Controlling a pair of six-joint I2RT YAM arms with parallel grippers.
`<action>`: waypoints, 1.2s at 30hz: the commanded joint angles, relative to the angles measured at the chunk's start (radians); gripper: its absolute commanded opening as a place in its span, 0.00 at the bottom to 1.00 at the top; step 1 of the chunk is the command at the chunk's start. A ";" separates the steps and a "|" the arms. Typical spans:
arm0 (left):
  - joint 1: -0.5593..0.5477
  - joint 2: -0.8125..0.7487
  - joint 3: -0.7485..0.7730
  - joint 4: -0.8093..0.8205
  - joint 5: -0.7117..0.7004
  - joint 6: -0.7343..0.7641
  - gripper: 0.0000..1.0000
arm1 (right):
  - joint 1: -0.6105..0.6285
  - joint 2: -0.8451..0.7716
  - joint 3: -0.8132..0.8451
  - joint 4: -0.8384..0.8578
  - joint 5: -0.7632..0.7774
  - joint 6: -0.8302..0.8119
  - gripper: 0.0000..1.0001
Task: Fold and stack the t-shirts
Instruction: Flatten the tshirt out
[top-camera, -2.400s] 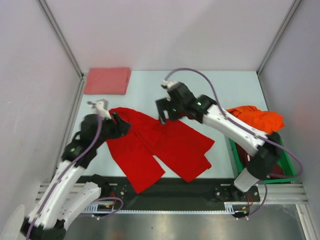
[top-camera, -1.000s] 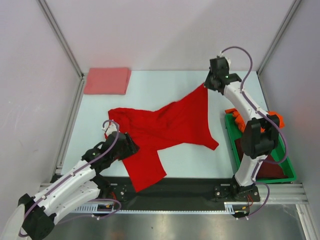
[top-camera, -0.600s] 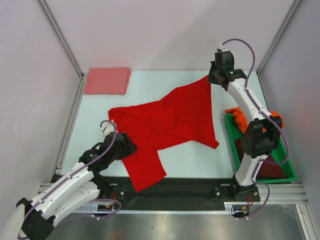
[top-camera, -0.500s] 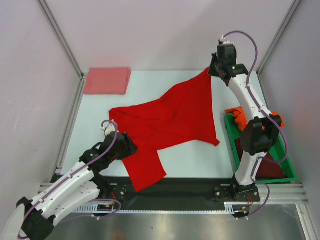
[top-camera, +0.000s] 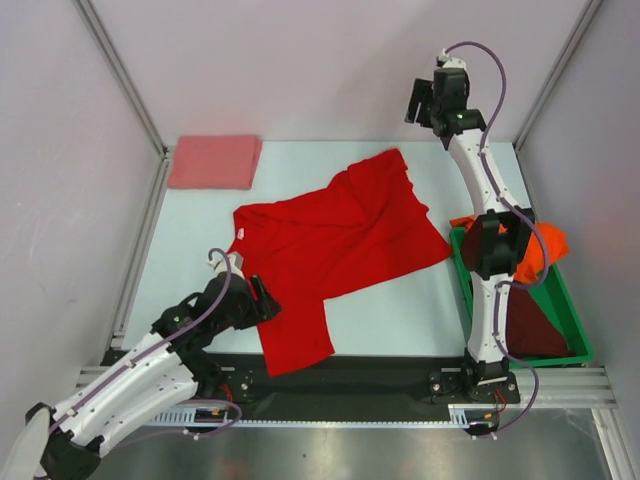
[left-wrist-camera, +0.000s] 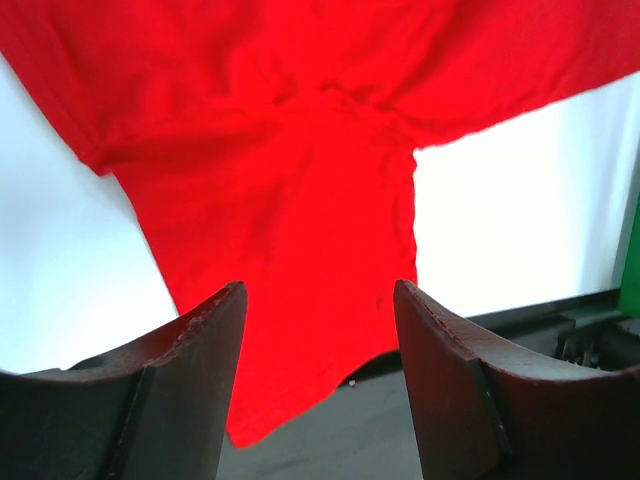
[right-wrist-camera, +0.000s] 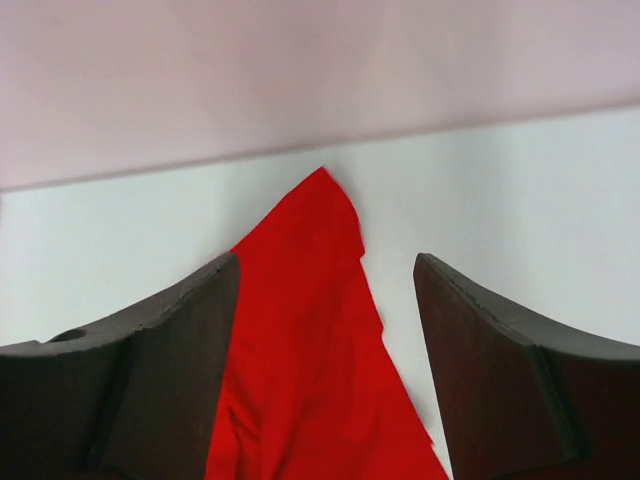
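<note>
The red t-shirt (top-camera: 335, 235) lies spread out on the counter (top-camera: 300, 170), with the left hand (left-wrist-camera: 318, 300) spread apart near its front part and the right hand (right-wrist-camera: 326, 262) spread apart, empty, above its far corner.

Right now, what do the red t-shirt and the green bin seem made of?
Red t-shirt: soft matte cloth, probably cotton knit; it lies limp with creases and folds. Green bin: rigid, smooth, probably plastic; thin straight walls hold their shape.

Red t-shirt (right-wrist-camera: 305, 390) corner beyond parted fingers (right-wrist-camera: 150, 370)
</note>
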 joint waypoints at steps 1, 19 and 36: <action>-0.036 0.026 -0.014 -0.027 0.035 -0.048 0.66 | 0.002 -0.127 -0.070 -0.150 0.085 0.028 0.75; -0.719 0.131 -0.077 -0.305 -0.235 -0.853 0.48 | 0.312 -0.965 -1.278 -0.037 0.016 0.237 0.62; -0.810 0.171 -0.115 -0.278 -0.194 -1.019 0.39 | 0.338 -1.103 -1.333 -0.051 0.028 0.231 0.62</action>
